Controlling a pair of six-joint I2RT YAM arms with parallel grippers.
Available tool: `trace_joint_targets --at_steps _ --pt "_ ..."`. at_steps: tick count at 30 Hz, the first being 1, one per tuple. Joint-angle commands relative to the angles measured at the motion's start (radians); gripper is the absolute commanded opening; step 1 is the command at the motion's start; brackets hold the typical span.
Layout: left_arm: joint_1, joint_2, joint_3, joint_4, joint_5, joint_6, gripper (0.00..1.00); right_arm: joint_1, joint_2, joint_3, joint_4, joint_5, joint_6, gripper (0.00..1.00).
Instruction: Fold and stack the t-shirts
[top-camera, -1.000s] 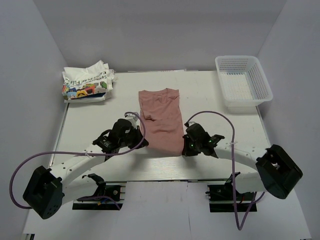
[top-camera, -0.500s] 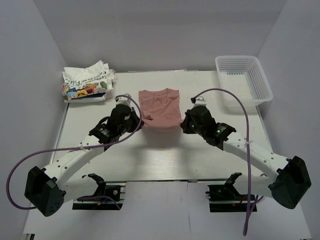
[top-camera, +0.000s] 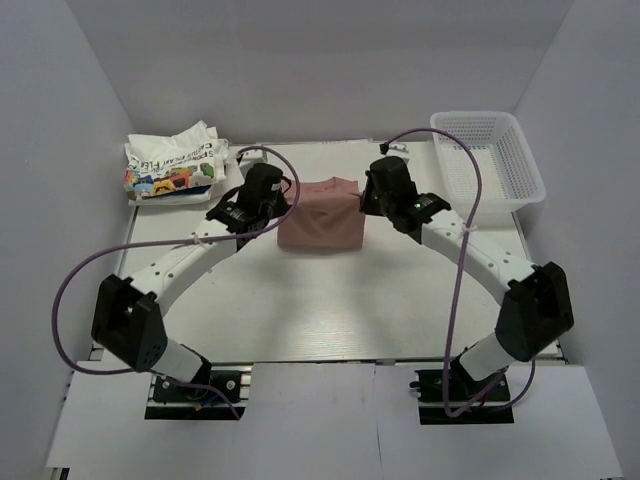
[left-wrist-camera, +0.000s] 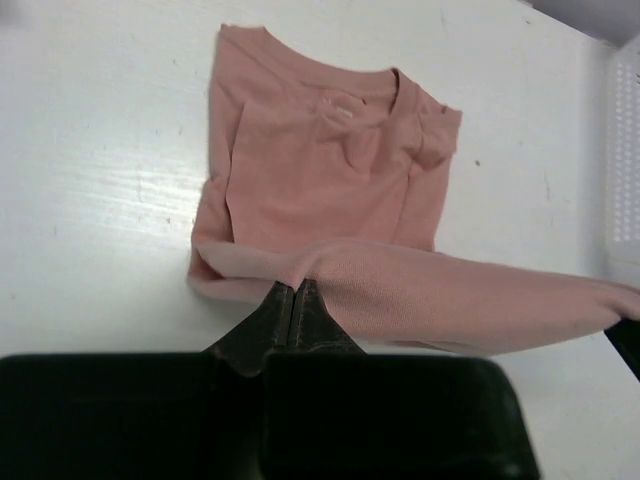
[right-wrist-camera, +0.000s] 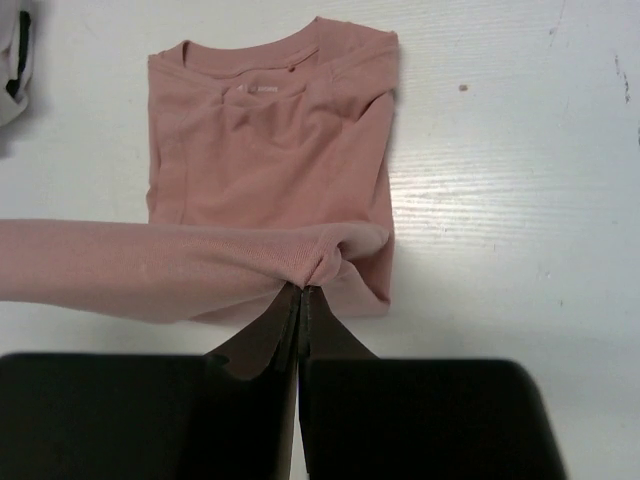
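Note:
The dusty-pink t-shirt (top-camera: 320, 213) lies at the table's middle back, its bottom hem carried up and over toward the collar. My left gripper (top-camera: 281, 199) is shut on the hem's left corner; the left wrist view shows the fingers pinching pink cloth (left-wrist-camera: 400, 290). My right gripper (top-camera: 362, 197) is shut on the hem's right corner, and the right wrist view shows the pinched hem (right-wrist-camera: 200, 265) stretched above the shirt's collar half (right-wrist-camera: 270, 150). The white t-shirt (top-camera: 176, 163) with colourful print lies crumpled at the back left.
A white mesh basket (top-camera: 487, 160) stands at the back right corner. Purple cables loop from both arms above the table. White walls enclose the table at the left, back and right.
Both grippers have carried the pink shirt's bottom hem from the near side toward the back, folding the shirt in half. Both arms now reach far out.

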Motion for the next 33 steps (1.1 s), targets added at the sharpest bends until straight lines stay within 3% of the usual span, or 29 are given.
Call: trace_joint_targets --at_steps 1,10,14,18,19,20,21,22,23,24,29,33 --pt "0.051 0.08 0.091 0.025 -0.052 0.046 0.0 -0.047 0.077 0.098 0.035 -0.032 -0.043 0.0" --pt "0.17 0.347 0.288 0.083 0.041 0.08 0.0 -0.156 0.298 0.296 0.11 -0.161 -0.102 0.0" --pt "0.216 0.543 0.442 0.093 0.146 0.109 0.0 -0.207 0.466 0.414 0.087 -0.222 -0.1 0.0" --pt "0.248 0.692 0.593 0.042 0.155 0.062 0.0 -0.238 0.606 0.505 0.142 -0.278 -0.105 0.0" --pt "0.248 0.755 0.634 0.051 0.184 0.037 0.18 -0.247 0.663 0.528 0.138 -0.299 -0.103 0.0" --pt "0.26 0.781 0.65 0.068 0.195 0.037 0.26 -0.257 0.724 0.583 0.114 -0.31 -0.096 0.0" --pt "0.269 0.804 0.668 0.079 0.206 0.037 0.34 -0.268 0.77 0.633 0.121 -0.323 -0.102 0.09" --pt "0.269 0.839 0.703 0.079 0.228 0.028 0.69 -0.27 0.786 0.649 0.133 -0.374 -0.109 0.46" --pt "0.279 0.85 0.719 0.088 0.239 0.028 0.88 -0.279 0.801 0.681 0.17 -0.397 -0.122 0.76" --pt "0.279 0.851 0.731 0.088 0.255 0.028 0.99 -0.279 0.82 0.686 0.187 -0.446 -0.161 0.9" --pt "0.288 0.777 0.668 0.191 0.319 0.097 1.0 -0.27 0.718 0.641 0.184 -0.445 -0.206 0.9" --pt "0.257 0.693 0.59 0.202 0.364 0.156 1.0 -0.265 0.552 0.381 0.315 -0.465 -0.174 0.9"
